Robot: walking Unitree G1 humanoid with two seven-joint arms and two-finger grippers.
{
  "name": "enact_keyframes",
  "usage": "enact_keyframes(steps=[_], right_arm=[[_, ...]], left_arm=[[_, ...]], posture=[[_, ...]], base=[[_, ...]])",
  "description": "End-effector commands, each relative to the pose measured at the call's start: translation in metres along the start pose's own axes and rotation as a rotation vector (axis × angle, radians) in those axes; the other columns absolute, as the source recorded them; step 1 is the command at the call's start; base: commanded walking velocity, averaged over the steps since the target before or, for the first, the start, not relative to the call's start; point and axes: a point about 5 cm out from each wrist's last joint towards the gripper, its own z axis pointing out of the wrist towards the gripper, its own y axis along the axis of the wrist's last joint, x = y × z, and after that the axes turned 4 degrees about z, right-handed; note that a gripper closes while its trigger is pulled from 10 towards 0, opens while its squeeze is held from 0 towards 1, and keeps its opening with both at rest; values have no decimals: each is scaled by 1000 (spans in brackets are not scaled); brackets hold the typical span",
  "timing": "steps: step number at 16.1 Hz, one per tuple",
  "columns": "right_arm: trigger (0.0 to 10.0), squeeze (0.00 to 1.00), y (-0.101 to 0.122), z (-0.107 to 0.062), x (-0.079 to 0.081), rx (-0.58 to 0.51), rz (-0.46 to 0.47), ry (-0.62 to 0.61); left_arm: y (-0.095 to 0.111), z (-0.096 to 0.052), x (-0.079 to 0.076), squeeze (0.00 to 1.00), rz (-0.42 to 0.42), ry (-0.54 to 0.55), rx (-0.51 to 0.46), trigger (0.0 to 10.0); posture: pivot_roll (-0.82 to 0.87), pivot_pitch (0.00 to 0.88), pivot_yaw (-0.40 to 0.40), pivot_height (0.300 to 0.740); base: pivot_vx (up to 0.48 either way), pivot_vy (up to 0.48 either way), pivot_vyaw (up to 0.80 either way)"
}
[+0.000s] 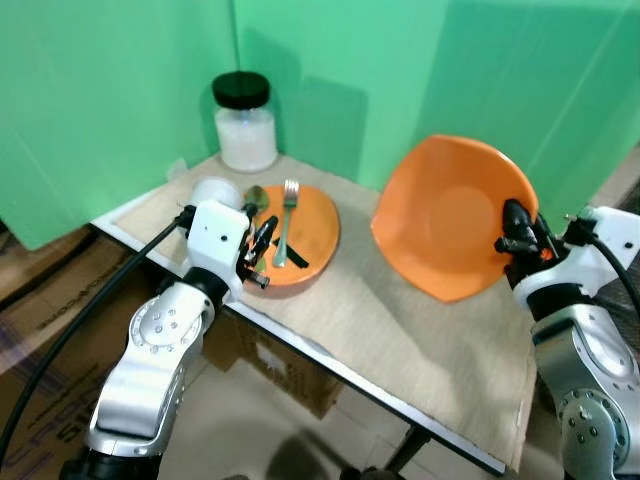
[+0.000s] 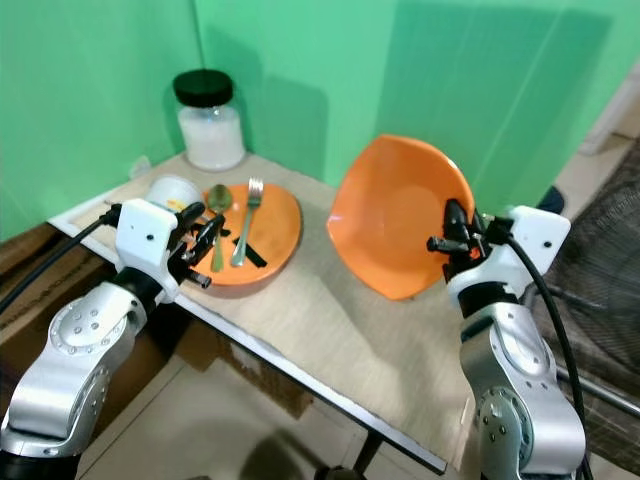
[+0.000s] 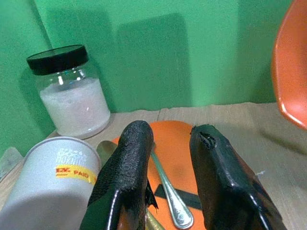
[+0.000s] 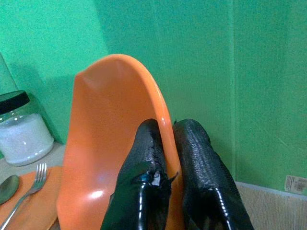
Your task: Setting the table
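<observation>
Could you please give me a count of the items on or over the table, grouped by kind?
Orange plates: 2, a flat round one on the table and a deep one held tilted by the right end effector
Metal cutlery: 2, a fork and a spoon
Black-lidded glass jar: 1
White mug: 1
Total: 6

Green panels (image 1: 120, 100) are backing a beige-topped table (image 1: 400, 340); cardboard boxes (image 1: 270, 370) are sitting beneath, on the floor.

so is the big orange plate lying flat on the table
No, the right pincer holds the big orange plate tilted up by its rim, above the tan wooden table.
</observation>
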Motion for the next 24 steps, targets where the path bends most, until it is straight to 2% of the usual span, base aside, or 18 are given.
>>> enact_keyframes(steps=[1,4,5,7,9,10,12,16,19,21,22,23,24], right_arm=[[10000,0,-1,1,5,8,14,15],[10000,0,-16,8,9,146,214,54],[10000,0,-16,10,10,154,246,67],[10000,0,-22,21,11,252,303,105],[10000,0,-30,26,8,352,296,83],[10000,0,-37,30,4,420,371,70],[10000,0,-50,39,-8,513,533,-37],[10000,0,-56,50,-25,573,715,-130],[10000,0,-52,61,-38,582,763,-225],[10000,0,-48,62,-42,587,757,-227],[10000,286,-48,62,-44,597,751,-239],[10000,1000,-50,62,-48,610,749,-259],[10000,1000,-51,62,-49,616,748,-267]], left_arm=[[1,-4,4,0,19,22,3,10000],[1,-9,10,0,33,-5,5,10000],[2,-10,12,0,37,-15,2,10000],[2,-13,20,0,70,-60,4,10000],[3,-14,21,0,80,-90,10,10000],[2,-15,19,0,86,-136,17,10000],[1,-18,11,0,81,-225,33,10000],[-1,-22,8,0,77,-280,47,10000],[-1,-23,8,0,70,-325,58,10000],[-4,-28,5,0,49,-376,77,10000],[-5,-30,4,0,31,-399,82,10000],[-6,-33,3,0,11,-420,89,10000],[-6,-33,4,0,4,-426,91,10000]], posture=[[70,0,-38,740],[79,0,-44,740],[79,0,-44,740],[84,0,-41,740],[86,0,-40,740],[86,0,-40,740],[91,0,-42,740],[90,0,-43,740],[92,0,-42,740],[90,0,-43,740],[89,0,-41,740],[88,0,-42,740],[88,0,-42,740]], base=[[0,0,0],[0,0,-794],[0,0,0],[0,0,0],[0,0,0],[0,0,0],[0,0,0],[0,0,0],[0,0,0],[0,0,0],[0,0,0],[0,0,0],[0,0,0]])
